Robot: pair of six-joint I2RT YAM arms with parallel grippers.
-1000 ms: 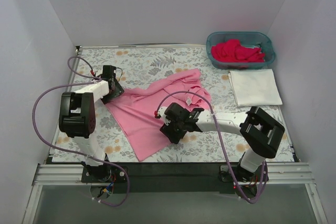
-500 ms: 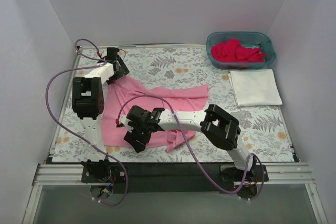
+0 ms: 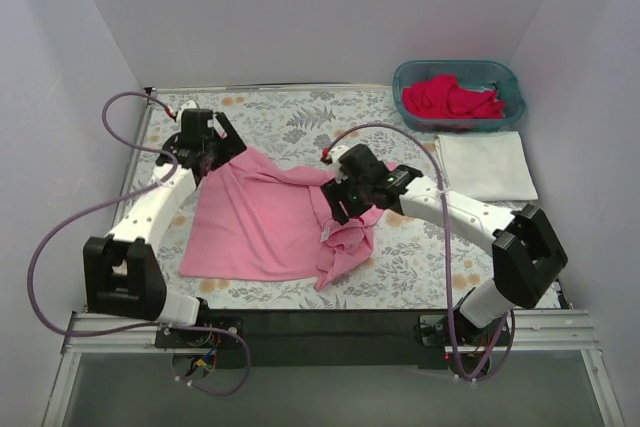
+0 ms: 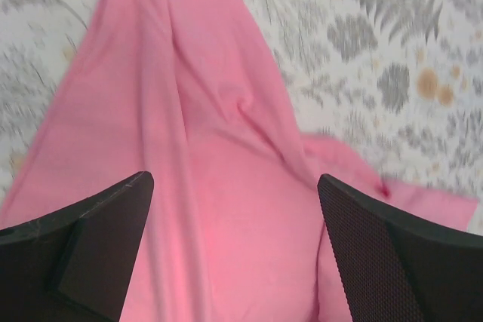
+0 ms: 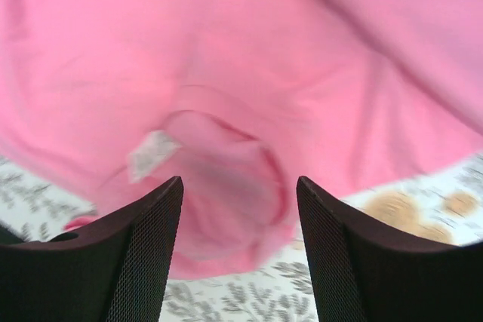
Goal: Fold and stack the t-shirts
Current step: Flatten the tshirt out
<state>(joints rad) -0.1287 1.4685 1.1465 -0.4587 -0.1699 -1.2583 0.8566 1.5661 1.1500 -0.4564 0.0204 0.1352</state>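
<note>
**Smoothing comes first, folding after**

The left hand (image 4: 232, 179) hangs released, fingers spread wide with nothing between them. Directly below it lies the light pink t-shirt (image 3: 255, 217), creased in long ridges. Seen from above, this hand is over the shirt's far left corner. The right hand (image 5: 238, 180) is also released, its fingers apart above a rumpled pocket of fabric where the neck label (image 5: 149, 154) shows. From above it sits over the shirt's right side, where the fabric is bunched and trails in a twisted tail toward the near edge.

The shirt lies left of centre on the floral cloth (image 3: 300, 122) covering the worktop (image 3: 330, 322), and its left half is fairly flat. Well off to the right a white t-shirt (image 3: 485, 167) lies folded. Behind that, the teal basket (image 3: 508, 77) holds the deep pink-red shirts (image 3: 450, 97).

The pink shirt looks light and limp, so it will likely sag from any single pinch and drag on the cloth beneath. The best grips are probably the hem corners or shoulder seams, one per hand, drawing the bunched right side outward before any fold
</note>
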